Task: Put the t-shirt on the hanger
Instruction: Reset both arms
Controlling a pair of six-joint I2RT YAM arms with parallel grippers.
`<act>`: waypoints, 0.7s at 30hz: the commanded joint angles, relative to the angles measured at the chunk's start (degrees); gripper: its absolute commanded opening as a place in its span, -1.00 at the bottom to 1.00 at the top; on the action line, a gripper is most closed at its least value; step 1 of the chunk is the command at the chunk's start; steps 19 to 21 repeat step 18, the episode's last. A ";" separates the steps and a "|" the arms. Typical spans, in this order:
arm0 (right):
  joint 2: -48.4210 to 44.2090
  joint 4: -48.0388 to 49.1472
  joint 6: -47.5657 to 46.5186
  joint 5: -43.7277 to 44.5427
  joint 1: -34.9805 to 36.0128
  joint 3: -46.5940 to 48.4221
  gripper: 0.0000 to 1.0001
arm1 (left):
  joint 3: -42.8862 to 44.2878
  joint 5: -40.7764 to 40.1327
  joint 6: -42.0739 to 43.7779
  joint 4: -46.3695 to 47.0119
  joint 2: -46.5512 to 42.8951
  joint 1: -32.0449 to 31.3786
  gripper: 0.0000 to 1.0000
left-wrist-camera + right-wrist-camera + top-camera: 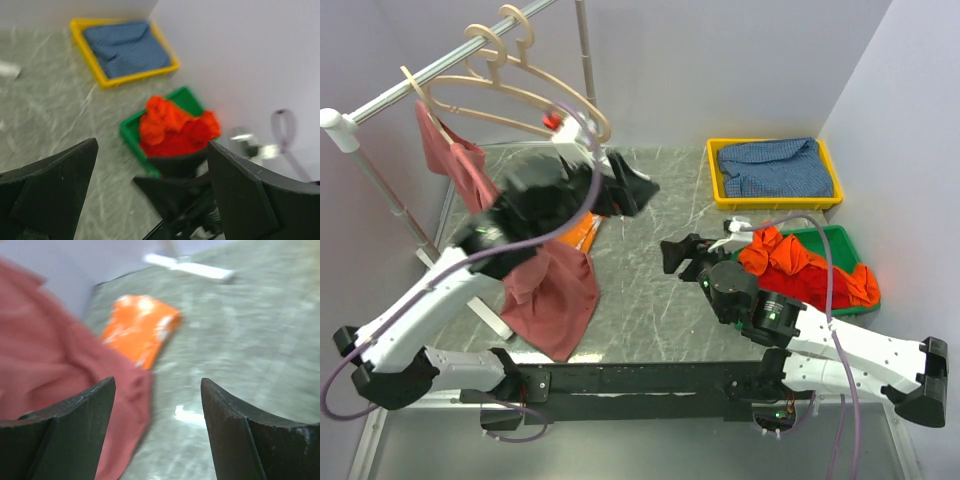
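Pale walls [720, 60] enclose marbled table [655, 305] under t-shirt [558, 295].

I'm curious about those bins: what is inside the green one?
A crumpled red-orange garment fills the green bin, heaped above its rim. The garment covers the bin's floor, so anything underneath it cannot be seen.

- The left arm [420, 300] is showing white shells and black joint housings at lower left.
- The right arm [850, 350] is showing the same white and black at lower right.
- Purple-grey cables [830, 280] are looping along both.
- The left gripper [150, 185] and right gripper [157, 425] are showing matte black, wedge-shaped jaws.
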 commanded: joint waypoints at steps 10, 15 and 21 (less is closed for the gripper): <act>-6.21 -9.53 7.59 15.88 -1.89 -3.92 0.56 | -33.95 -21.12 -4.92 15.43 0.22 -11.76 0.93; -5.51 -8.56 5.39 13.33 -1.89 -4.28 0.57 | -41.44 -23.30 -5.36 19.23 -2.70 -11.85 0.93; -5.60 -8.12 3.89 11.92 -1.72 -4.10 0.58 | -40.65 -25.51 -5.46 17.21 -2.17 -11.85 0.93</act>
